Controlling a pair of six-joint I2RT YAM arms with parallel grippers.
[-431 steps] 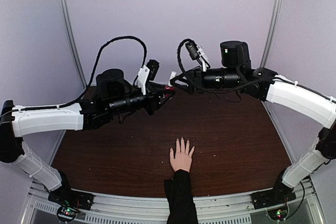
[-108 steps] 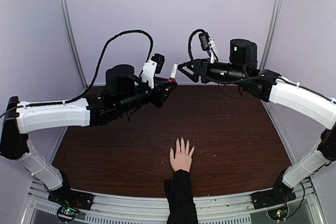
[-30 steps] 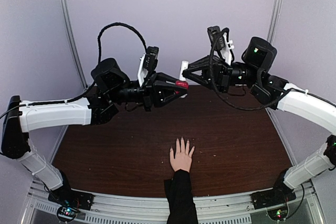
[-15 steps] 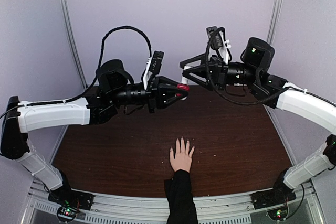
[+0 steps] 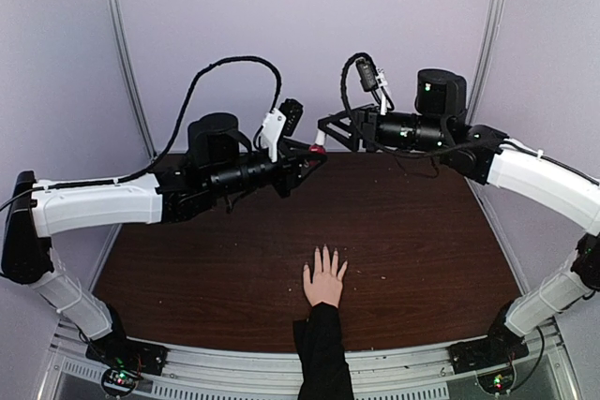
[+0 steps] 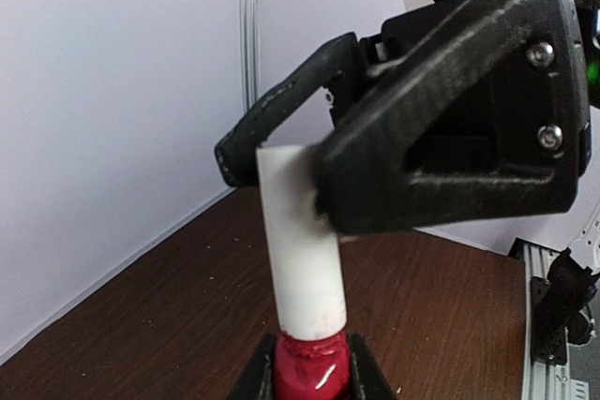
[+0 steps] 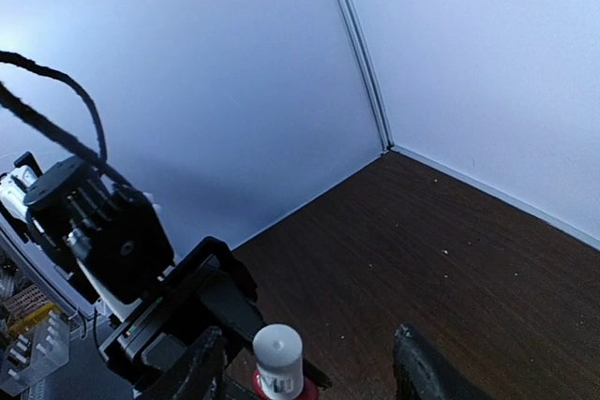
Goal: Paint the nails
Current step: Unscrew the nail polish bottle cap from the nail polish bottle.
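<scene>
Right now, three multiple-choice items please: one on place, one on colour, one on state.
1. Where does the hand lie? A on the table by its near edge; B at the far wall; C raised in the air.
2. The cap on the bottle is: A black; B white; C green.
3. The right gripper has its jaws: A shut on the cap; B open, either side of the cap; C out of view.
Key: 1A, it lies flat close to the arm bases; 2B, white above the red bottle; 3B, gaps show beside the cap.
</scene>
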